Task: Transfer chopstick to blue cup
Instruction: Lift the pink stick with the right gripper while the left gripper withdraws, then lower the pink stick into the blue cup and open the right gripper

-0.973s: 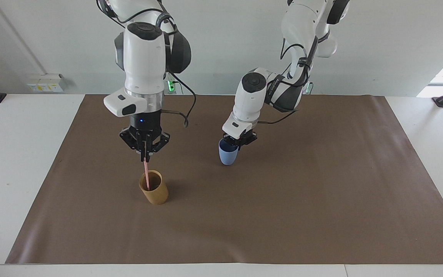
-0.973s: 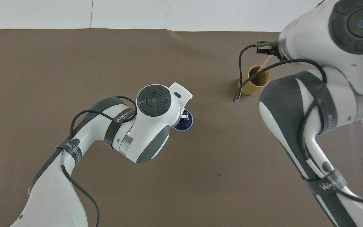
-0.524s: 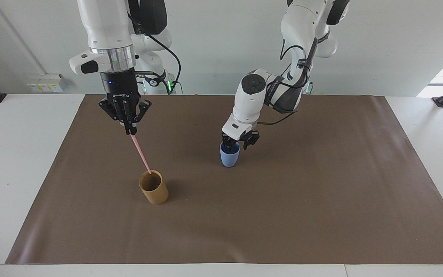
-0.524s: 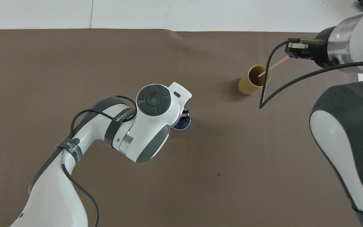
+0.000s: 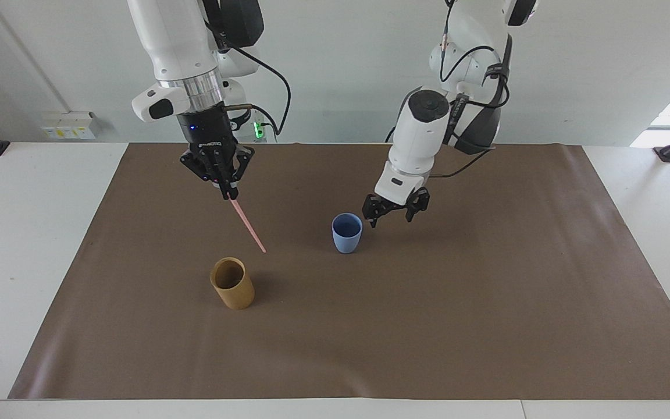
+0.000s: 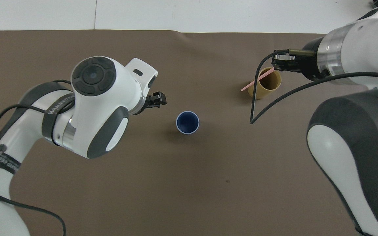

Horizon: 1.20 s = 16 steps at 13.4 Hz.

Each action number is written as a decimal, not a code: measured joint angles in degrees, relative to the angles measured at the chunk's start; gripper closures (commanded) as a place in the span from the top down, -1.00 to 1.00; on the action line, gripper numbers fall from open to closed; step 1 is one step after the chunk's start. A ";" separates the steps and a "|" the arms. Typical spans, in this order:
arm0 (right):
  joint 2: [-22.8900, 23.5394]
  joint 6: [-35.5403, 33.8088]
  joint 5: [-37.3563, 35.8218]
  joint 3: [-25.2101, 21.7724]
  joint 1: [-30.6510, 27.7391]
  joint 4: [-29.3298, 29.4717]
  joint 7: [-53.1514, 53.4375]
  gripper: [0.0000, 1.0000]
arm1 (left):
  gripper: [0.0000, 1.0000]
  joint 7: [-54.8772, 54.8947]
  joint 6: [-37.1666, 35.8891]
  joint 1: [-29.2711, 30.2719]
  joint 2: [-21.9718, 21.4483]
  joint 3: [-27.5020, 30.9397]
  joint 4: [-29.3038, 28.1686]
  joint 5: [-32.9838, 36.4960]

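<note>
My right gripper (image 5: 231, 195) is shut on the top end of the thin pink chopstick (image 5: 248, 224), which hangs slanted in the air. The stick's lower tip is over the mat between the two cups and clear of the tan cup. In the overhead view the chopstick (image 6: 253, 82) crosses the tan cup's rim below the right gripper (image 6: 282, 61). The light-blue cup (image 5: 346, 233) stands upright on the mat with nothing in it (image 6: 187, 122). My left gripper (image 5: 392, 217) hangs open just beside it, toward the left arm's end, not touching it (image 6: 158, 99).
A taller tan-brown cup (image 5: 232, 283) stands upright on the brown mat (image 5: 486, 291), farther from the robots than the blue cup and toward the right arm's end (image 6: 268, 84). White tabletop (image 5: 27, 244) borders the mat.
The right gripper lifted the chopstick out of the tan cup and carried it toward the blue cup. The left gripper opened, let go of the blue cup and drew up and away.
</note>
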 measured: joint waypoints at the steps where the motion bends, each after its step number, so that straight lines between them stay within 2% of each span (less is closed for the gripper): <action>1: -0.12 0.00 0.43 0.03 1.21 -0.15 0.80 -1.00 | 1.00 4.83 -2.48 2.72 -1.68 0.05 0.01 0.00; 6: -0.03 0.73 1.56 0.22 10.05 -1.48 7.39 -1.00 | 1.00 22.61 -10.10 13.29 -7.03 0.27 -0.01 0.00; 9: 0.19 1.96 1.55 0.23 12.83 -3.01 8.98 -1.00 | 1.00 30.76 -13.33 18.76 -9.37 0.35 0.00 0.00; 12: 0.21 3.79 1.13 0.22 13.90 -5.03 8.99 -1.00 | 1.00 35.75 -17.26 21.59 -10.98 0.50 1.23 0.00; 16: 0.25 8.05 -3.38 0.23 15.89 -9.21 8.99 -1.00 | 1.00 36.33 -19.48 22.00 -11.78 0.08 3.04 0.00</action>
